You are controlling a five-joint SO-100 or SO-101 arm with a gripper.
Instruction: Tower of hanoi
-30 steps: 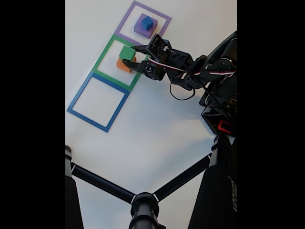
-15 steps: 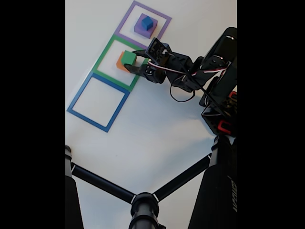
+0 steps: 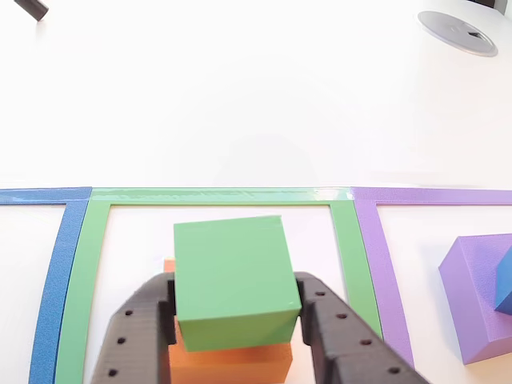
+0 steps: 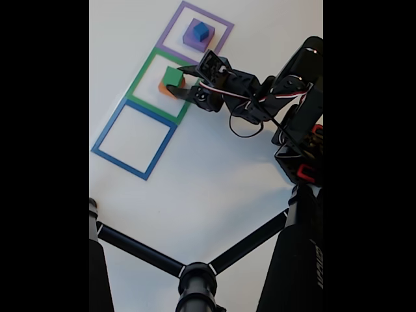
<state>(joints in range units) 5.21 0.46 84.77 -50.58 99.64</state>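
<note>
A green block (image 3: 232,276) is held above a wider orange block (image 3: 232,364) inside the flat green outline (image 3: 212,196). My gripper (image 3: 236,282) is shut on the green block, one black finger pressed against each side. In the fixed view the gripper (image 4: 175,77) reaches in from the right to the green block (image 4: 173,76), with the orange block (image 4: 164,89) peeking out below it. The purple block (image 4: 194,39) carries the blue cube (image 4: 200,30) inside the purple outline (image 4: 170,29). The purple block (image 3: 476,296) also appears at the right edge of the other view.
The blue outline (image 4: 108,125) lies with nothing inside it, beside the green outline (image 4: 142,75). Black stand bars (image 4: 195,273) cross the bottom of the fixed view, and the arm's base (image 4: 302,149) stands at the right. A grey disc (image 3: 458,22) lies far back on the white table.
The fingers are still closed from either side on the green block. The arm has leaned a little further toward the orange block, and the green block has shifted slightly above the orange one.
</note>
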